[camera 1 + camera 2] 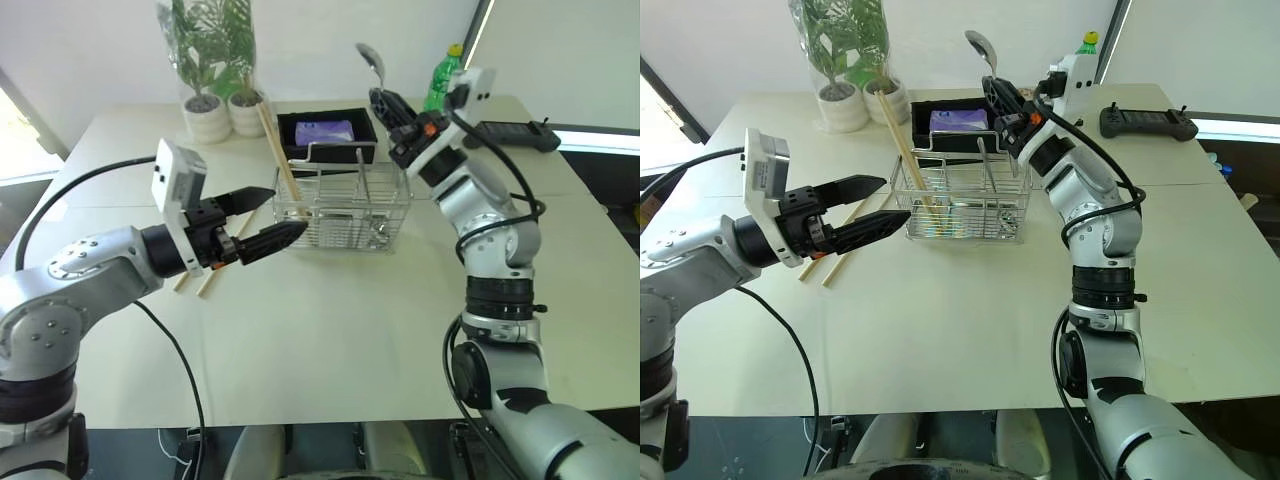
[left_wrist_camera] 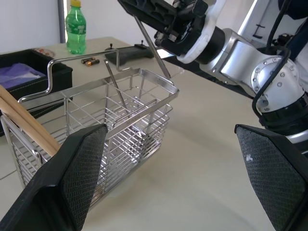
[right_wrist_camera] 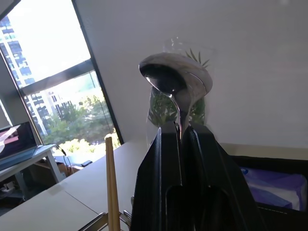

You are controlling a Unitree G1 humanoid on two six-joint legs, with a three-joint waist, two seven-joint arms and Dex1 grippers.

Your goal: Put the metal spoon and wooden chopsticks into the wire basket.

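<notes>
Right gripper (image 1: pixel 388 100) is pinched on the metal spoon (image 1: pixel 371 60), bowl up, above the far right corner of the wire basket (image 1: pixel 345 208), with open air around it. Its shiny oval bowl shows close in the right wrist view. Wooden chopsticks (image 1: pixel 278 150) lean in the basket's left end. Left gripper (image 1: pixel 262 218) hangs spread just left of the basket; two more sticks (image 1: pixel 208 282) lie on the table (image 1: pixel 330 330) beneath.
</notes>
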